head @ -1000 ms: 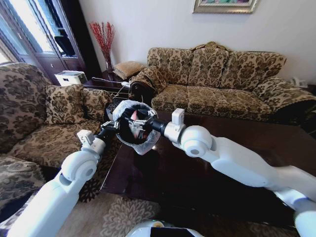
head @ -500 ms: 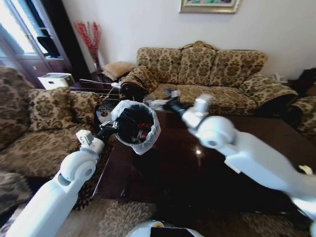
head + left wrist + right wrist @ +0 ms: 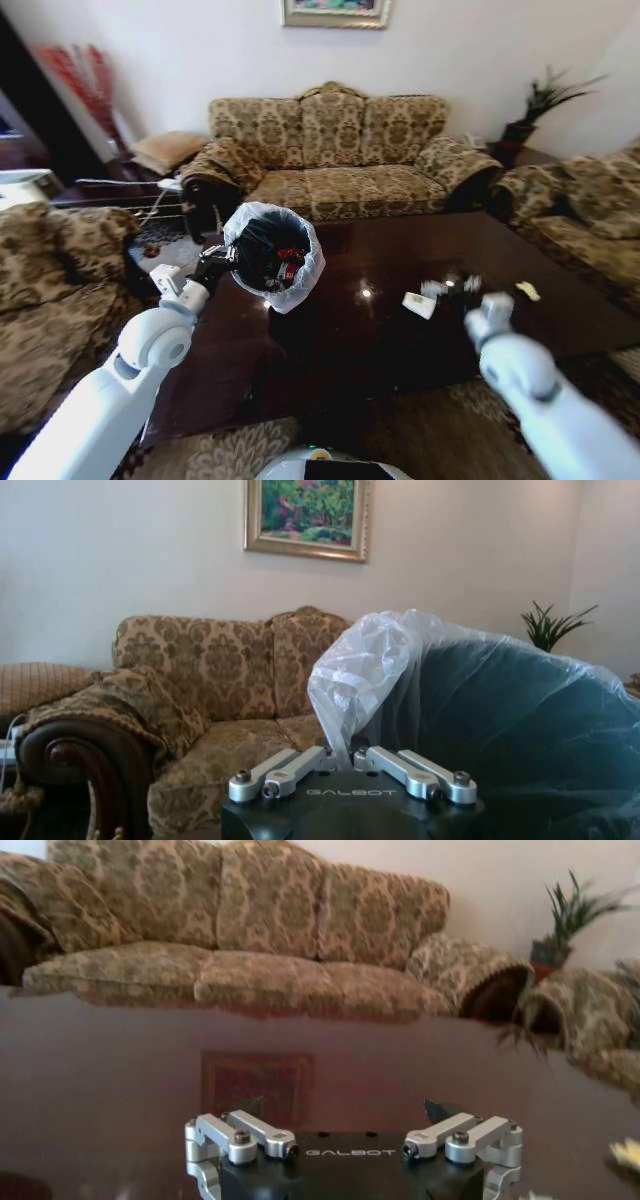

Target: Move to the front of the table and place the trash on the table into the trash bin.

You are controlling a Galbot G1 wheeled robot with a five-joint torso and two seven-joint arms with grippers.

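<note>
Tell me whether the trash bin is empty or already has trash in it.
Not empty. The trash bin, held tilted above the table by the left gripper, shows red items inside its bag liner.

You have one bin pinched at its rim by the left gripper. Beside the right gripper lie one white packet and one pale scrap, on one table.

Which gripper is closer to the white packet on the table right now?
Right. The right gripper hangs over the table just beside the white packet. The left gripper is across the table, clamped on the trash bin rim.
</note>
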